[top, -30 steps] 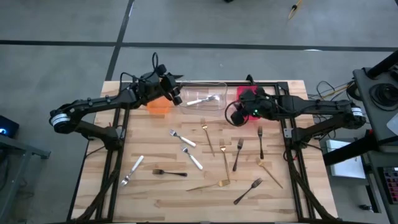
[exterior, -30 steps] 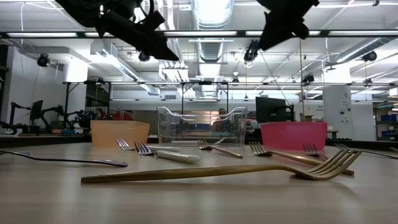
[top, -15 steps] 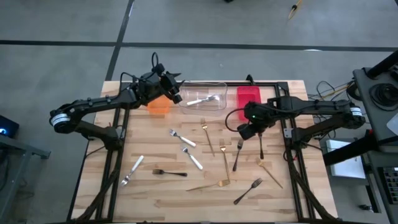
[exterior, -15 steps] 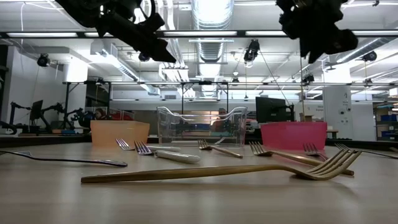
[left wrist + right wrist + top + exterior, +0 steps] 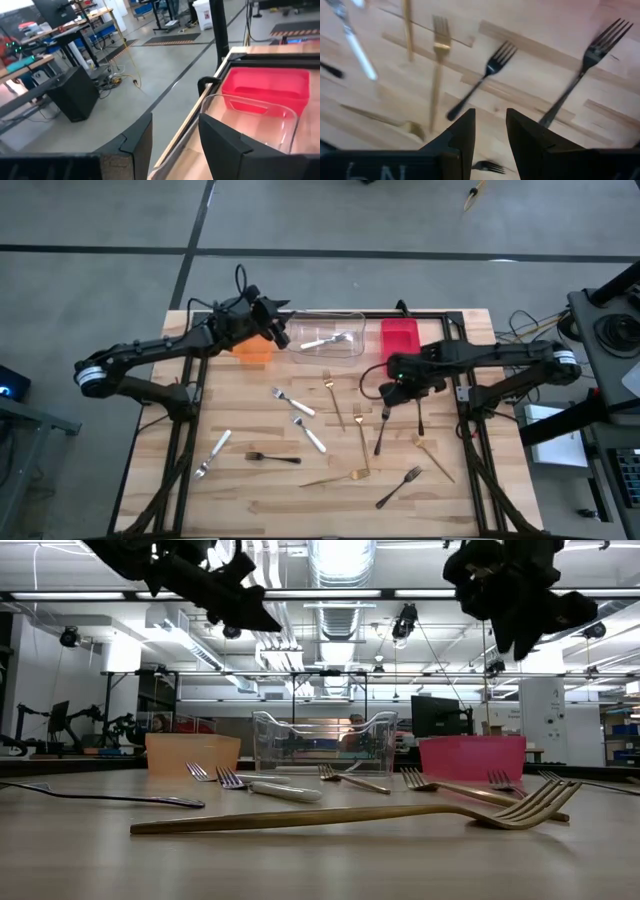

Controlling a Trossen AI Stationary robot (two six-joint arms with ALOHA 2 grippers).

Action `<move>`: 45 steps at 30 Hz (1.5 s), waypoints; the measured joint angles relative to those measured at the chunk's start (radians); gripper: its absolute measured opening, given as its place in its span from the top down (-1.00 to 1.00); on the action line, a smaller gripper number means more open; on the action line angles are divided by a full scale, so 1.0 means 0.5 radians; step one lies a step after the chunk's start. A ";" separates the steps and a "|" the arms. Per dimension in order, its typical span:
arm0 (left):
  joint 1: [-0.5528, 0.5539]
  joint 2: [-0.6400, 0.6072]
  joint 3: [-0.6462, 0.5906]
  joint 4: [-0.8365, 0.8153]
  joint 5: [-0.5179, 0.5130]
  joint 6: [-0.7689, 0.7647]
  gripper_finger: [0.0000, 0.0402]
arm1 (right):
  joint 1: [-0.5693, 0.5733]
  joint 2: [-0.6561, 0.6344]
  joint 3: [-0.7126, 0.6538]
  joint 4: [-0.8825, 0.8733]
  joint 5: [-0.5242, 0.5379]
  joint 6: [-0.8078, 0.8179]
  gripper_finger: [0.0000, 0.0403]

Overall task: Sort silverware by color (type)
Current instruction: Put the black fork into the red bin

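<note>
Hovering over the dark forks, the right hand (image 5: pixel 392 392) hangs above the bench (image 5: pixel 250 490), fingers a little apart and holding nothing.

Right under it lies one black fork (image 5: pixel 381 429), another black fork (image 5: pixel 419 409) just beside; the wrist view shows both past the parted fingers (image 5: pixel 461 132). The left hand (image 5: pixel 281 333) sits up by the orange bin (image 5: pixel 255 352) and clear bin (image 5: pixel 352 346), fingers apart, empty too. One silver fork (image 5: pixel 325 340) is in the clear bin; the red bin (image 5: pixel 399 336) stands beside it. Gold forks (image 5: pixel 361 438), silver pieces (image 5: pixel 292 401) and more black ones (image 5: pixel 272 457) lie scattered across the bench.
</note>
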 joint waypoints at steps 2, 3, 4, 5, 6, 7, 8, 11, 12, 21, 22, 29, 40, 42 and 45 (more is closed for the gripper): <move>-0.006 -0.065 -0.059 0.007 0.002 -0.038 0.29 | 0.027 0.046 -0.032 0.000 -0.011 -0.033 0.50; -0.007 -0.104 -0.100 0.021 0.005 -0.063 0.29 | 0.040 0.071 -0.047 -0.002 -0.025 -0.043 0.50; -0.008 -0.146 -0.139 0.037 0.010 -0.093 0.29 | 0.051 0.093 -0.063 0.001 -0.051 -0.052 0.50; -0.008 -0.195 -0.179 0.064 0.029 -0.124 0.29 | 0.061 0.114 -0.078 0.000 -0.078 -0.063 0.50; -0.008 -0.243 -0.217 0.093 0.050 -0.150 0.29 | 0.070 0.136 -0.092 0.000 -0.102 -0.071 0.50; -0.008 -0.294 -0.255 0.122 0.054 -0.170 0.29 | 0.081 0.159 -0.102 -0.002 -0.113 -0.082 0.50; -0.008 -0.346 -0.287 0.142 0.057 -0.188 0.29 | 0.090 0.178 -0.110 -0.001 -0.113 -0.091 0.50; -0.008 -0.480 -0.362 0.190 0.063 -0.283 0.29 | 0.101 0.241 -0.123 0.000 -0.113 -0.119 0.50; -0.008 -0.519 -0.384 0.197 0.073 -0.310 0.29 | 0.101 0.260 -0.125 0.002 -0.113 -0.120 0.50; -0.008 -0.651 -0.459 0.210 0.211 -0.425 0.29 | 0.101 0.499 -0.127 0.245 -0.098 0.027 0.50; -0.008 -0.651 -0.462 0.209 0.211 -0.425 0.29 | 0.102 0.529 -0.127 0.265 -0.099 0.056 0.50; -0.008 -0.646 -0.485 0.207 0.211 -0.372 0.29 | 0.109 0.680 -0.113 0.323 -0.155 0.083 0.42; -0.008 -0.645 -0.486 0.208 0.211 -0.318 0.29 | 0.118 0.700 -0.112 0.335 -0.147 0.176 0.18; -0.008 -0.645 -0.488 0.209 0.211 -0.318 0.29 | 0.122 0.702 -0.112 0.352 -0.147 0.215 0.17; -0.008 -0.645 -0.490 0.208 0.211 -0.318 0.29 | 0.127 0.709 -0.112 0.412 -0.149 0.272 0.17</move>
